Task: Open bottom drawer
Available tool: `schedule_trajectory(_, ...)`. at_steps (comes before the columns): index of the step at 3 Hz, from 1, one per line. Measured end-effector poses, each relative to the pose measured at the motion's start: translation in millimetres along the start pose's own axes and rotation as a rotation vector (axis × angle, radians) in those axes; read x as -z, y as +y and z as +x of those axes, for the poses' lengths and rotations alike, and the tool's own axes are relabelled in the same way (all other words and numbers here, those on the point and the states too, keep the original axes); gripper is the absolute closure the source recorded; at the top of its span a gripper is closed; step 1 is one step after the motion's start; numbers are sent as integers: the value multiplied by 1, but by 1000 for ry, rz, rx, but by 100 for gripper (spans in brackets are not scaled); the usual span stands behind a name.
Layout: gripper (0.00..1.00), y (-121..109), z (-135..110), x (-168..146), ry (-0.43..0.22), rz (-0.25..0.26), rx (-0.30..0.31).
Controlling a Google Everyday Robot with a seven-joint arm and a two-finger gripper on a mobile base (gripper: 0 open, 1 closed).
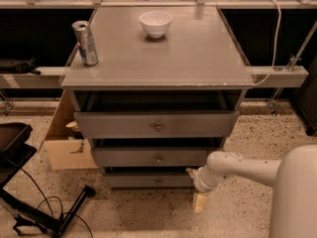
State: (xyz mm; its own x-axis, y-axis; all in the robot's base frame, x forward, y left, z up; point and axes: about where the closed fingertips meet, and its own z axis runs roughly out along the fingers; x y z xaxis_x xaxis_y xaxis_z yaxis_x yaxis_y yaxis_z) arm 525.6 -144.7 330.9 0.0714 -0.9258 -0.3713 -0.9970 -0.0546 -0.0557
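Observation:
The bottom drawer (143, 181) is the lowest, flattest grey front of the cabinet, with a small round knob (159, 181) in its middle. It sits only slightly out from the frame. My gripper (196, 187) is at the end of the white arm (237, 168), low by the drawer's right end, to the right of the knob. One tan finger (190, 171) points at the drawer's right edge and the other (200, 202) hangs down toward the floor, so the gripper is open and holds nothing.
The middle drawer (158, 157) and top drawer (157, 125) stand above. A can (86, 42) and a white bowl (155, 23) are on the cabinet top. A cardboard box (64, 143) and a black stand (29, 202) are on the floor at left.

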Motion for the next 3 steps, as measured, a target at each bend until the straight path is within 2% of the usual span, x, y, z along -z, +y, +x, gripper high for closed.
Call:
schedule_trajectory(1, 0, -2, 17, -26, 25, 22, 2)
schedule_trajectory(3, 0, -43, 45, -52, 97, 155, 54)
